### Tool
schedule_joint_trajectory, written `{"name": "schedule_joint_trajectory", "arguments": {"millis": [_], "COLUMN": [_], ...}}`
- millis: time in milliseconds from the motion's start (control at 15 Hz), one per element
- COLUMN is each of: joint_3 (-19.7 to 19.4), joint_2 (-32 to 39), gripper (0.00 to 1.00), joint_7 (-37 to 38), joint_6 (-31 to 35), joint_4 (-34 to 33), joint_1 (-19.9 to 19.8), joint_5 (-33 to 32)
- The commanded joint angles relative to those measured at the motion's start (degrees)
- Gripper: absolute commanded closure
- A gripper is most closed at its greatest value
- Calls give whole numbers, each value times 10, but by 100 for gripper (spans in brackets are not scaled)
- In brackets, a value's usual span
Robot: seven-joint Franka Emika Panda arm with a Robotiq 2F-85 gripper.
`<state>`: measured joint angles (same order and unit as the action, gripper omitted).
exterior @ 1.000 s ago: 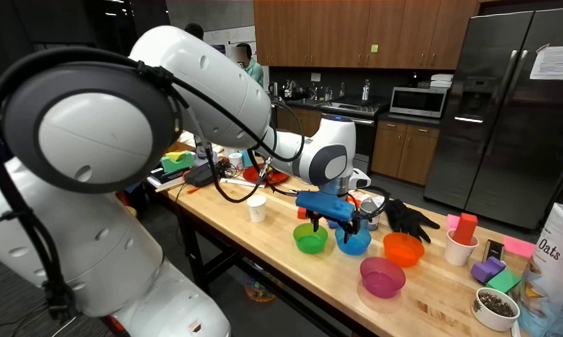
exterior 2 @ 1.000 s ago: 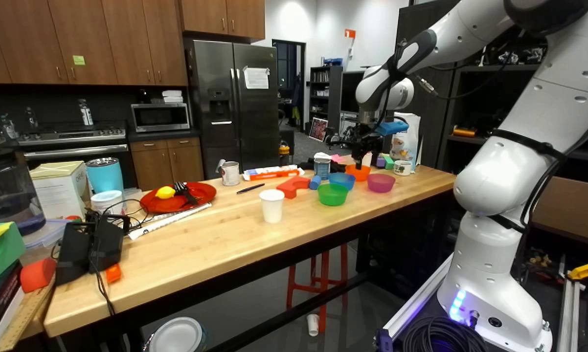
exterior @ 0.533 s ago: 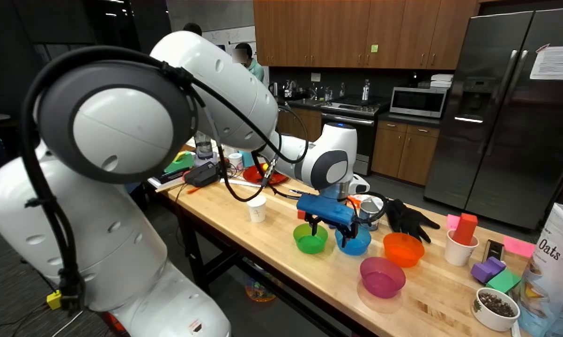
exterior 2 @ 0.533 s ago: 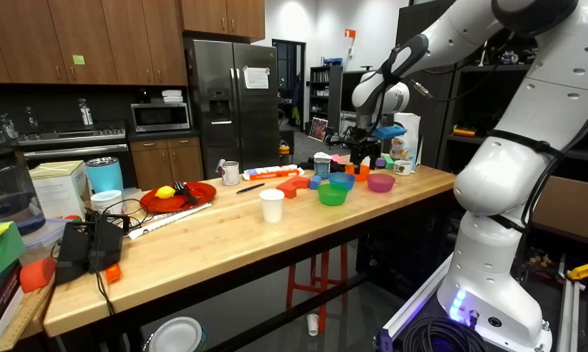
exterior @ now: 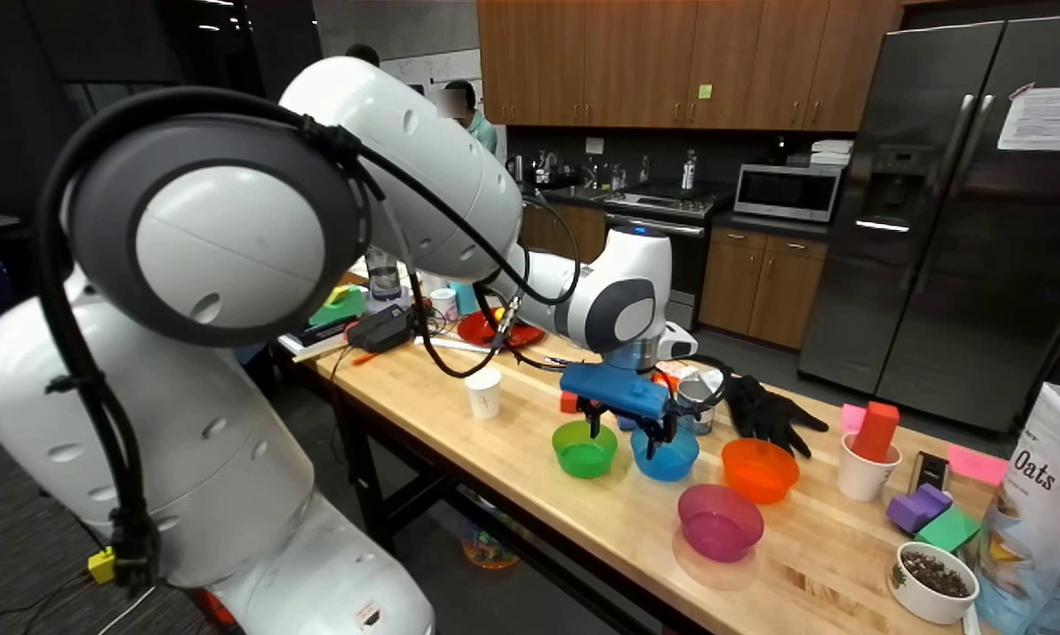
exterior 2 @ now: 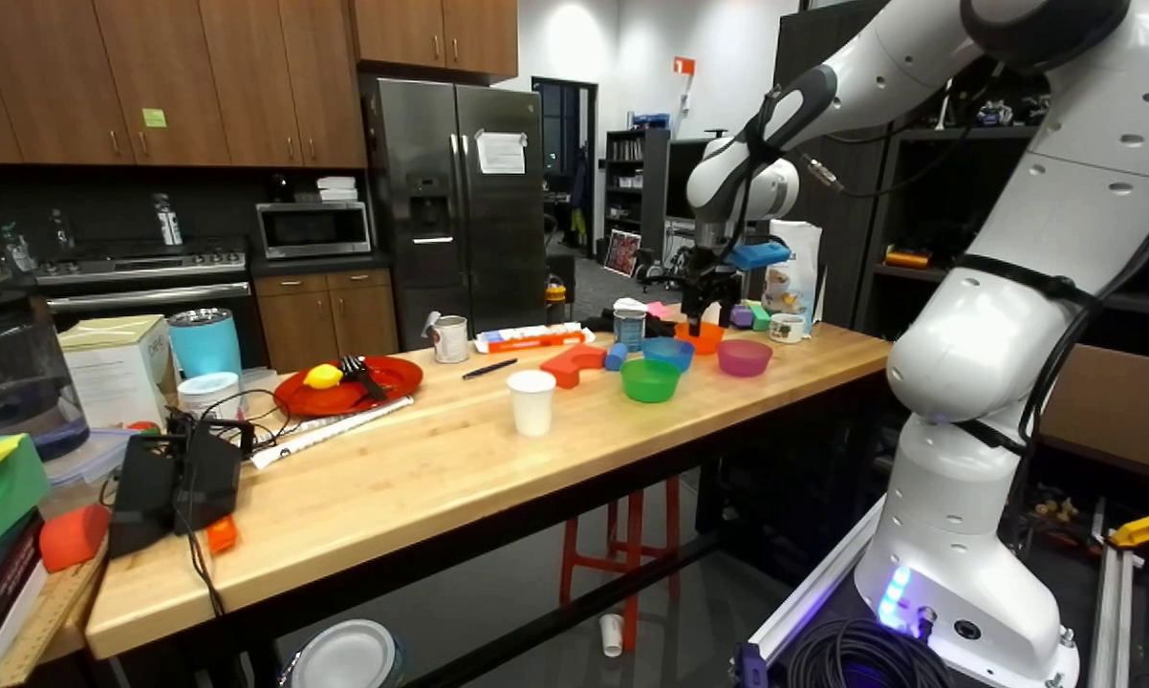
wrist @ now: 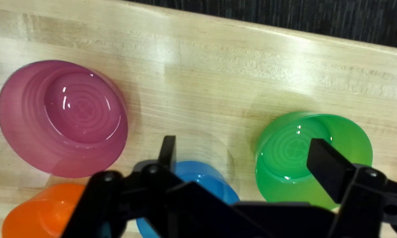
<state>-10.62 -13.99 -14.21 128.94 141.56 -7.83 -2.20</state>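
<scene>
My gripper (wrist: 243, 142) stands open with nothing between its fingers. It hovers over a group of plastic bowls on the wooden table. In the wrist view the right finger (wrist: 329, 168) overlaps the green bowl (wrist: 284, 152), while the left finger (wrist: 167, 150) shows beside the blue bowl (wrist: 201, 177), partly hidden by the gripper's body. A magenta bowl (wrist: 76, 109) lies to the left, and an orange bowl (wrist: 43, 211) is cut off at the lower left. In both exterior views the gripper (exterior: 624, 443) (exterior 2: 709, 327) appears above the bowls. No contact shows, and the bowls look empty.
A white paper cup (exterior: 483, 395) stands near the green bowl. Around the orange bowl are a black glove (exterior: 768, 413) and a cup (exterior: 863, 476) holding a red block. An oats bag (exterior: 1028, 511) stands at the table's end. A red arch block (exterior 2: 572, 363) lies behind the bowls.
The arm's elbow has swung rightward in an exterior view, mostly in the first half second. The gripper has shifted only slightly and stays open. The bowls have not moved.
</scene>
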Motion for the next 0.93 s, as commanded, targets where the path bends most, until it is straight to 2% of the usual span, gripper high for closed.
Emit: {"name": "schedule_joint_trajectory", "arguments": {"millis": [0,133,267,533,667,867], "joint_3": [-7,-12,-22,-17,-10,-2], "joint_2": [30,51,81,152,182,213], "gripper": [0,0,0,0,0,0], "joint_7": [-12,-17,-55,-111,-120,-107], "joint_6": [30,47,51,9,-7,-25], "joint_4": [-44,-64,-88,-139,-160,-186], "joint_1": [5,4,12,2,-10,-23], "joint_5": [28,53,120,232,259,267]}}
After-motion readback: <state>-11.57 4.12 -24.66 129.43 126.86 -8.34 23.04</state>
